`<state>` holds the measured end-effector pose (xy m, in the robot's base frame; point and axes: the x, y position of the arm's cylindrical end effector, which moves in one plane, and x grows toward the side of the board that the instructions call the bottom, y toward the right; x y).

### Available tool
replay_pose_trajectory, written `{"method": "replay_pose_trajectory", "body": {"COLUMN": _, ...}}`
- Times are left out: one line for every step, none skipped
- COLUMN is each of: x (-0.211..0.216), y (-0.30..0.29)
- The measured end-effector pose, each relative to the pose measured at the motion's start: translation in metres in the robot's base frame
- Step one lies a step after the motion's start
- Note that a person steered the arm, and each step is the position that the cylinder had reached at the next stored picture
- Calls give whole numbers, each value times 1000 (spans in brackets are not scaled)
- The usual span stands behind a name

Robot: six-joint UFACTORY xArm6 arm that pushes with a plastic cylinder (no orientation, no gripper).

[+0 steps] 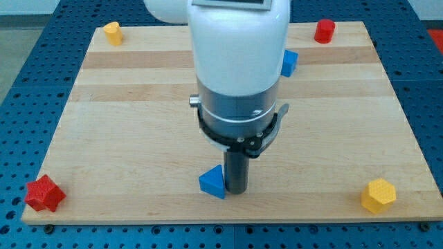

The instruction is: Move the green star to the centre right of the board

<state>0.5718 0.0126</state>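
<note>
Green star: can't see it anywhere; may be hidden behind the arm (235, 62), can't tell. My tip (236, 191) is down on the board (138, 124) near the bottom edge, about mid-width, touching or just beside the right side of a blue triangle block (212, 182). It's a bare rod w/ no jaws, holding nothing. Second blue block (289, 62) sits partly behind the arm, twd the top edge. Yellow block (112, 32) top-left corner, red block (324, 30) top-right corner. Red star-like block (44, 194) bottom-left corner, yellow hexagon-ish block (378, 195) bottom-right corner.
</note>
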Motion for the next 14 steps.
{"method": "replay_pose_trajectory", "body": {"x": -40, "y": 27}}
{"method": "replay_pose_trajectory", "body": {"x": -55, "y": 39}}
{"method": "replay_pose_trajectory", "body": {"x": -55, "y": 63}}
{"method": "replay_pose_trajectory", "body": {"x": -68, "y": 93}}
{"method": "replay_pose_trajectory", "body": {"x": -76, "y": 102}}
{"method": "replay_pose_trajectory", "body": {"x": -75, "y": 84}}
{"method": "replay_pose_trajectory", "body": {"x": -77, "y": 43}}
{"method": "replay_pose_trajectory", "body": {"x": -88, "y": -15}}
{"method": "replay_pose_trajectory", "body": {"x": -131, "y": -46}}
{"method": "replay_pose_trajectory", "body": {"x": -173, "y": -42}}
{"method": "replay_pose_trajectory", "body": {"x": -182, "y": -14}}
{"method": "replay_pose_trajectory", "body": {"x": -171, "y": -1}}
{"method": "replay_pose_trajectory", "body": {"x": -166, "y": 9}}
{"method": "replay_pose_trajectory", "body": {"x": -166, "y": 37}}
